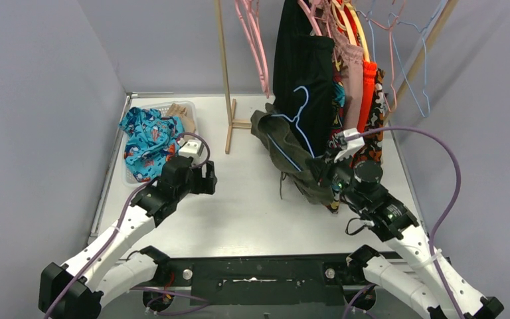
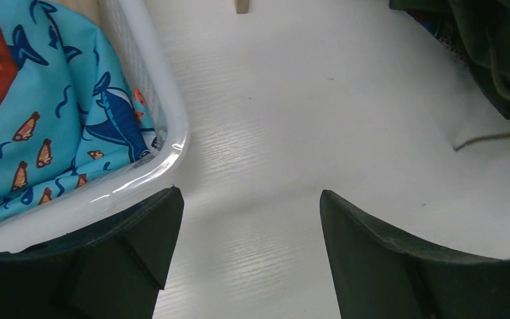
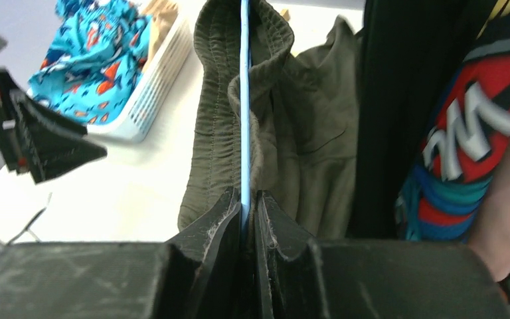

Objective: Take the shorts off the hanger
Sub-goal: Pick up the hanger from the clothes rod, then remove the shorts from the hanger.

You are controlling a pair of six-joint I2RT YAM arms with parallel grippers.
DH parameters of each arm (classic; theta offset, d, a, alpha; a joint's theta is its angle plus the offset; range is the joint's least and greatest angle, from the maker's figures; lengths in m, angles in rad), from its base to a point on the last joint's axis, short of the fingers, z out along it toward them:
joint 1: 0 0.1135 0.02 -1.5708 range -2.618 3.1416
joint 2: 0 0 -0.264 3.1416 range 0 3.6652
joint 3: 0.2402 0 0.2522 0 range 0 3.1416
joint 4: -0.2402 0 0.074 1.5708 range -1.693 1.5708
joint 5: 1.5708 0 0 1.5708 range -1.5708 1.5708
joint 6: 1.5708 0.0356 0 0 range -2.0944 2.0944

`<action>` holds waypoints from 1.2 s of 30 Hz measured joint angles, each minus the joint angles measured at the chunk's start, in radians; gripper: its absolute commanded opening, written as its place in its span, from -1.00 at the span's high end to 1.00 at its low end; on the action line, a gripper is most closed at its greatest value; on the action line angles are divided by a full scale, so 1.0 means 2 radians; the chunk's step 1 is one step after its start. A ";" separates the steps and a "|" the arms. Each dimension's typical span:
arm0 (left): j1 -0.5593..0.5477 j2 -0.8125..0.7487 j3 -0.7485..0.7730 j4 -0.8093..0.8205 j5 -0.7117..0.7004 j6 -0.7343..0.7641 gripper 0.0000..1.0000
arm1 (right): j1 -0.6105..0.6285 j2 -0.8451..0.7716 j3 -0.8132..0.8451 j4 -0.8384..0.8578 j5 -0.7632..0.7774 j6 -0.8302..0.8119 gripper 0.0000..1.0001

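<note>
From above, my left gripper point(image 1: 207, 179) hangs over the white table point(image 1: 252, 212) with its jaws spread wide and nothing between them, just beside the white basket point(image 1: 147, 107). The teal shark-print shorts point(image 1: 145, 139) lie in that basket with the tan shorts point(image 1: 183, 121) behind them. My right gripper point(image 1: 323, 166) is clenched at the lower end of the blue hanger point(image 1: 300, 106). The olive shorts point(image 1: 284, 149) are draped on that hanger, sagging to the table. Behind them the black shorts point(image 1: 302, 63), dusty pink shorts point(image 1: 352, 66) and orange shorts point(image 1: 369, 90) hang on the rack, right of its wooden post point(image 1: 224, 73).

In my left wrist view, both fingers point(image 2: 358, 239) stand far apart over bare tabletop. The basket's rim sits touching or nearly touching my left finger (I cannot tell which). A loose drawstring point(image 2: 491, 138) from the olive shorts trails on the table well to the right.

In my right wrist view, the fingers are pressed together on the blue hanger's wire, which runs straight up from them through the gathered olive waistband. The black shorts hang close on the right, crowding the olive pair, with the comic-print shorts point(image 3: 465, 153) beyond.
</note>
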 measured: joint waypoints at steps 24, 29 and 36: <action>0.000 -0.069 0.025 -0.019 0.036 -0.118 -0.49 | 0.047 0.070 -0.121 0.125 -0.206 0.061 1.00; 0.000 -0.066 0.025 0.031 0.104 -0.119 -0.49 | 0.053 0.090 -0.124 0.145 -0.210 0.062 1.00; -0.001 -0.047 0.026 0.100 0.175 -0.125 -0.48 | 0.069 0.130 -0.123 0.160 -0.214 0.063 1.00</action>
